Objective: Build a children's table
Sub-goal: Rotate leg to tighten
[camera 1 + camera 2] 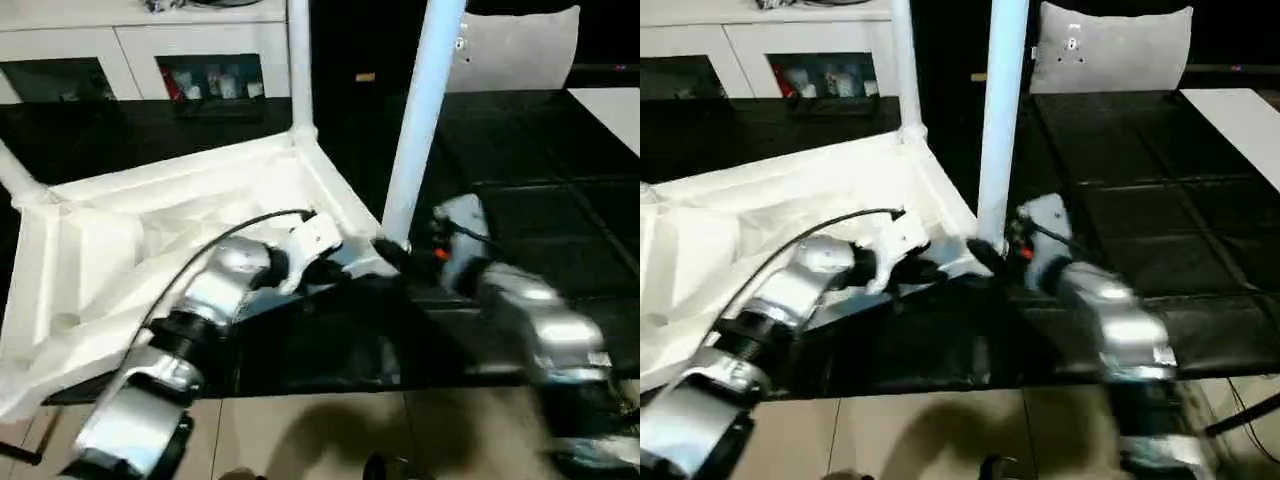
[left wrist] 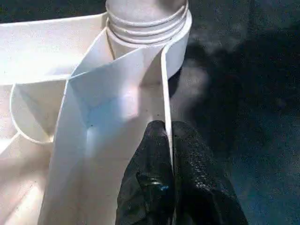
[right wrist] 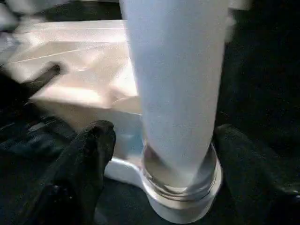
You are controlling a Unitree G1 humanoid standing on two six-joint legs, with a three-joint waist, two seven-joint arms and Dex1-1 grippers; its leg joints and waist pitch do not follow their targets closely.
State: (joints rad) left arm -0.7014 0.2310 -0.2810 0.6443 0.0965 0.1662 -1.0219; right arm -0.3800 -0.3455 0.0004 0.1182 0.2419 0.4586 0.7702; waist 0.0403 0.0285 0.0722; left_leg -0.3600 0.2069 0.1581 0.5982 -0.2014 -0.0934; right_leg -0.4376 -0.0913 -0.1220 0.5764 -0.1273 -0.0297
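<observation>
The white table top [image 1: 130, 250] lies upside down on the black work surface, ribbed underside up. White legs stand in the far corner socket [image 1: 300, 60] and the near right corner socket [image 1: 420, 110]; a third leg [image 1: 15, 175] shows at the left. My left gripper [image 2: 166, 140] is shut on the top's thin rim wall [image 2: 164, 84], just short of the near right corner. My right gripper [image 3: 173, 159] is open, one black finger [image 3: 89, 154] on each side of that corner leg's base [image 3: 178, 93], just above its socket.
A white glass-doored cabinet [image 1: 200, 70] stands behind the work surface. A pale cushion-like panel [image 1: 1110, 50] leans at the back right, and a white board [image 1: 1240, 120] lies at the far right. The black surface's front edge drops to tan floor [image 1: 300, 430].
</observation>
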